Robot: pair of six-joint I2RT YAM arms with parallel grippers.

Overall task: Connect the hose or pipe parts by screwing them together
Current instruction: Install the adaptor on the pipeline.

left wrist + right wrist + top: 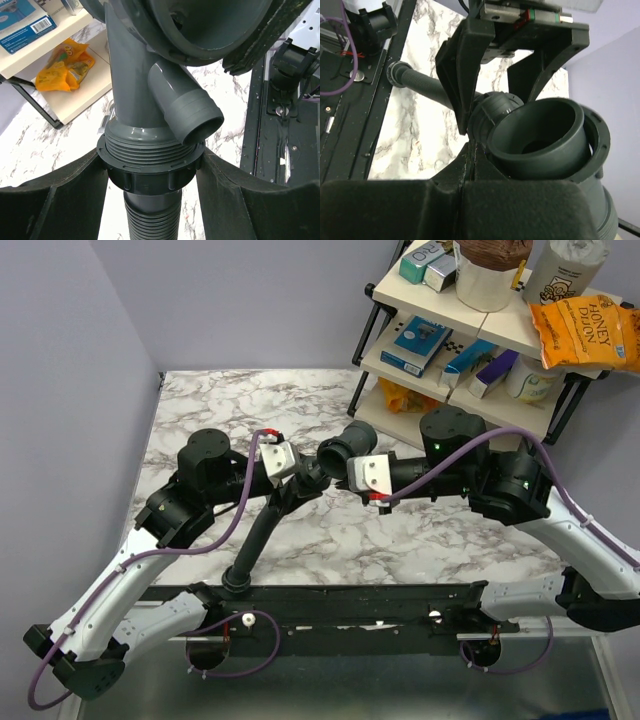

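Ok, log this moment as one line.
stage: joining hose to fitting | left gripper: closed on nut, threads showing above it | right gripper: shut, beside fitting mouth

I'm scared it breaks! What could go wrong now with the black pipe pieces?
The collar nut, squeezed by the left pincer, has bare threads showing next to it, so it may go on crooked. The right pincer is shut beside the Y fitting; if its hold is weak, the fitting might spin along. Turning could also twist the ribbed hose.

open marble table [200, 400] far-left, shelf rack [440, 308] blocks far-right, hose [262, 535] slants across ctr front
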